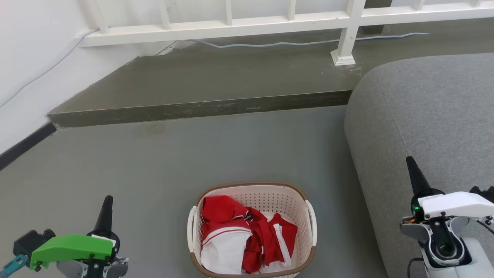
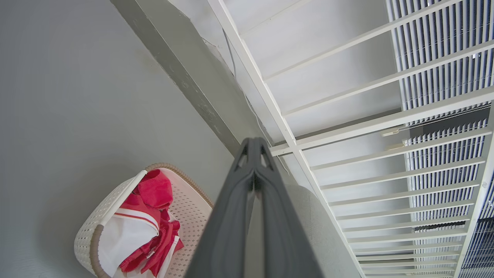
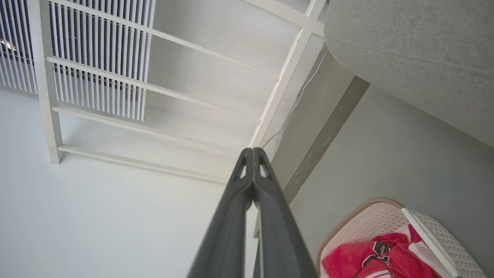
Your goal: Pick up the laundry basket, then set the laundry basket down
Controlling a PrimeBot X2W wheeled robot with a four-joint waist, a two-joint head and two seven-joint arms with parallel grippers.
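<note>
Left gripper [image 1: 107, 201] sits at the lower left of the head view under a green wrist cover [image 1: 71, 247]. Its fingers [image 1: 104, 220] make one dark cone pointing up. Left wrist view: gripper [image 2: 252, 142] with both tips pressed together, nothing between them.

Right gripper [image 1: 410, 162] is at the lower right under a white wrist cover [image 1: 455, 204], in front of the sofa [image 1: 424, 108]. Right wrist view: gripper [image 3: 252, 151] with fingers likewise pressed together, holding nothing.

Laundry basket [image 1: 266, 199] stands upright on the grey floor [image 1: 154, 162], low and central in the head view. It is between the two grippers and well apart from both. Cream perforated walls, brown rim, and a white handle on each side, left [image 1: 190, 227] and right [image 1: 312, 222]. It stands well short of the floor's far edge, where a dark step [image 1: 212, 77] rises. It is nearer the sofa on the right than the white wall [image 1: 31, 46] on the left, with a strip of bare floor between basket and sofa.

Inside the basket lie red and white clothes [image 1: 239, 231], crumpled, below the rim. The left wrist view has the basket [image 2: 88, 227] at lower left with the clothes [image 2: 154, 189] in it. The right wrist view has it [image 3: 366, 224] at lower right, clothes [image 3: 347, 258] showing.

On the step stands a white railing [image 1: 231, 31]. A pale cable [image 1: 289, 43] trails along the step behind it. Black skirting [image 1: 23, 144] runs along the foot of the left wall.
</note>
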